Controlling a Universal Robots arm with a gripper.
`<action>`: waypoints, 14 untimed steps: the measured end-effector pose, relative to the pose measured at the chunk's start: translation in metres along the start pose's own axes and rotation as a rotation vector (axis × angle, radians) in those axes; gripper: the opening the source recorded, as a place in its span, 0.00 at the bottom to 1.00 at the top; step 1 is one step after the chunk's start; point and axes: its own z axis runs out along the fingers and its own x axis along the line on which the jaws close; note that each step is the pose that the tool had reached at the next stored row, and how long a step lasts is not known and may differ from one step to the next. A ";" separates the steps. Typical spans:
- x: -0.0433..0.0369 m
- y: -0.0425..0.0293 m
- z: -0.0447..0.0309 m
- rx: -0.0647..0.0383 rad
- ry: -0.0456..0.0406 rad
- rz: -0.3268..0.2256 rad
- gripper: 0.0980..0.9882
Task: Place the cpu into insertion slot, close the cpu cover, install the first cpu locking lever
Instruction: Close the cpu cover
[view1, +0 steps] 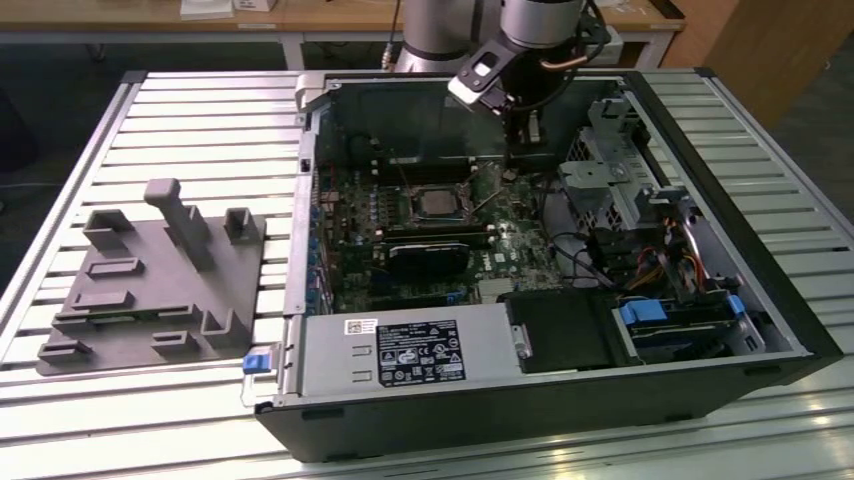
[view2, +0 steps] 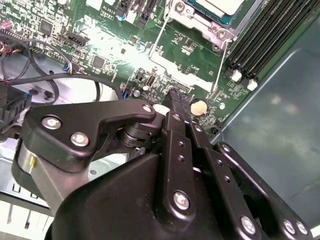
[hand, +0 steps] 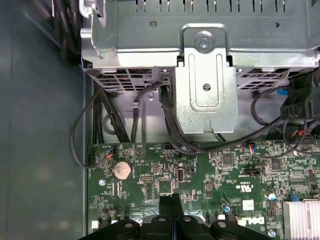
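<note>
The gripper (view1: 523, 150) is hovering, fingers pinched together, empty. The cpu (view1: 437, 203) is lying nearby, toward the exterior view's left.

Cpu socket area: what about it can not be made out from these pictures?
- Exterior view: the thin silvery metal cpu cover is too small to tell if it is latched.
- Second wrist view: the pale silvery square cpu is cut off by the picture's edge.
- Second wrist view: the black end effector hides part of the green circuit board.
</note>
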 end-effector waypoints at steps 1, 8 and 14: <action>0.0000 0.0003 0.0010 0.000 0.0001 0.000 0.01; 0.0003 0.0017 0.0103 0.001 0.0000 0.000 0.01; 0.0004 0.0017 0.0183 0.005 -0.0001 0.000 0.01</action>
